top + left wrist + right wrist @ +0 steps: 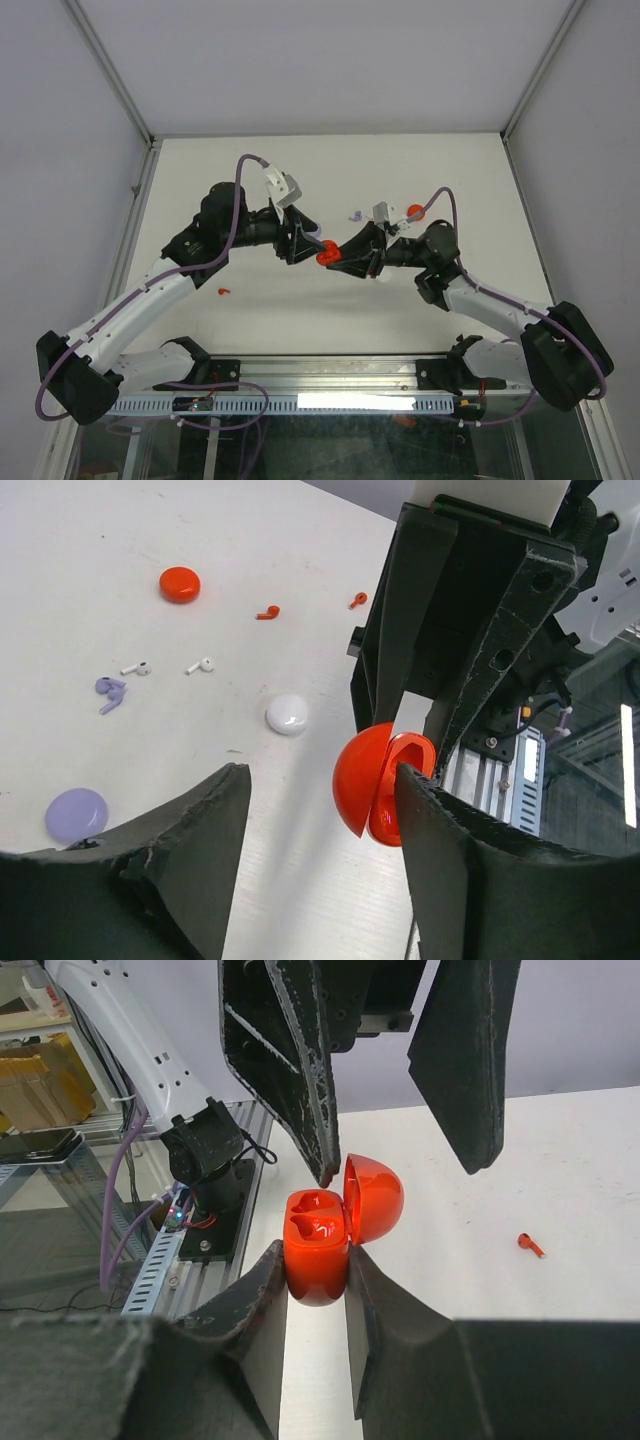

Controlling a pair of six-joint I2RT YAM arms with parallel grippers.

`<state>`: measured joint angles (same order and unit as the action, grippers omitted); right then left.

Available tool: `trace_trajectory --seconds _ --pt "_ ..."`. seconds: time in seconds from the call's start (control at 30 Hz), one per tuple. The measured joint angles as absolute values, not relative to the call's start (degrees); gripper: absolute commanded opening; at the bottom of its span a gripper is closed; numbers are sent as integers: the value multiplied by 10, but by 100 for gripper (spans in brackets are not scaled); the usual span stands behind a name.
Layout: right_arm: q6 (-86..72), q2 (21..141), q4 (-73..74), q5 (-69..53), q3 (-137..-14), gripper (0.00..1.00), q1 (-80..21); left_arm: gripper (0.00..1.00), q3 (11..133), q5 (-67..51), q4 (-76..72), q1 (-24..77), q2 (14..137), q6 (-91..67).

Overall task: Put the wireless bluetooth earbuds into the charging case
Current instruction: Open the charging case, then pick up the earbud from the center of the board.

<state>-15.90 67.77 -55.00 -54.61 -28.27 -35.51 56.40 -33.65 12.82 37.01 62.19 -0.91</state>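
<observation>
Because the open case (pixel 318 1230) must face up for loading, the right gripper (pixel 315 1260) pinches its base; the left gripper (pixel 400 1170), half open, holds nothing. One red earbud (pixel 224 291) lies to its left, nearer.

Charging case (pixel 318 1250): sat between the right gripper's (pixel 316 1265) fingers, above mid-table (pixel 400 160).
Case lid (pixel 378 1200): stood open between the left gripper's (pixel 320 780) spread fingers.
Earbuds (pixel 200 665): lay scattered among three discs (pixel 287 714), beyond the grippers.
Lone earbud (pixel 224 291): lay left of the case, near the left arm (pixel 150 300).
</observation>
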Motion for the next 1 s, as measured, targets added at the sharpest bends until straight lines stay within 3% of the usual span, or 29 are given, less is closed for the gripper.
trace_trajectory --seconds 0.23,0.43,0.53,0.63,0.83,1.0 --pt "-124 656 -507 -511 -282 0 -356 75 562 -277 128 370 597 -43" --pt "-88 628 -467 -439 -252 0 -357 92 543 -118 155 370 564 -140" --pt "-75 621 -455 -410 -239 0 -357 92 522 -42 190 370 551 -200" --pt "-66 619 -449 -394 -234 0 -357 99 501 32 236 370 545 -261" --pt "-55 617 -446 -376 -222 0 -357 99 474 156 345 370 546 -387" --pt "-52 608 -443 -363 -208 0 -358 92 471 228 432 360 572 -500"
